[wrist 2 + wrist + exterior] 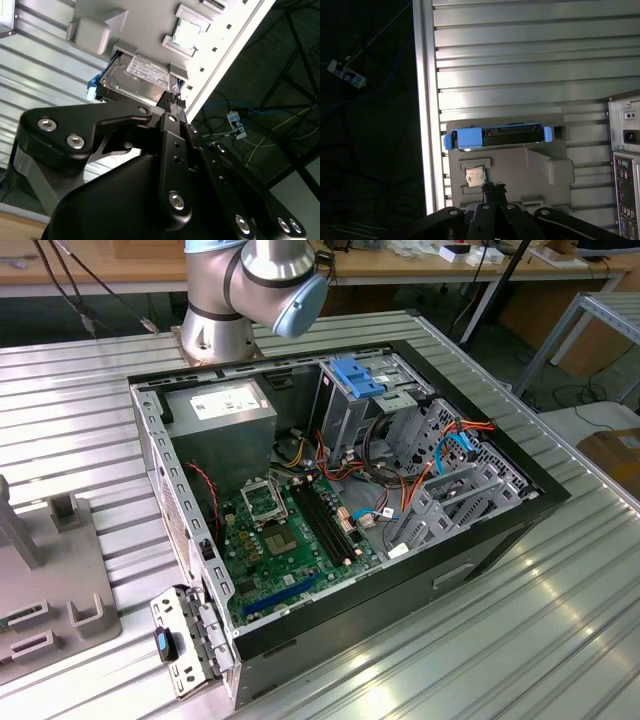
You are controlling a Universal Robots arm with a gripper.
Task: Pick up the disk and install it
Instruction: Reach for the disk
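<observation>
silver-grey metal hard disk with blue rails [512, 136] sits in grey plastic holder [540, 170], ahead of gripper [494, 188] fingertips, apart. fingers pressed together, empty. pickup and install both undone.

I'm watching the gripper [495, 188], fingertips pressed together, hovering apart from the disk [497, 136], which is resting blue-railed in a grey holder [540, 170] on the ribbed table [520, 60]. A small chip [475, 176] is sitting in the holder's recess near the gripper.
</observation>
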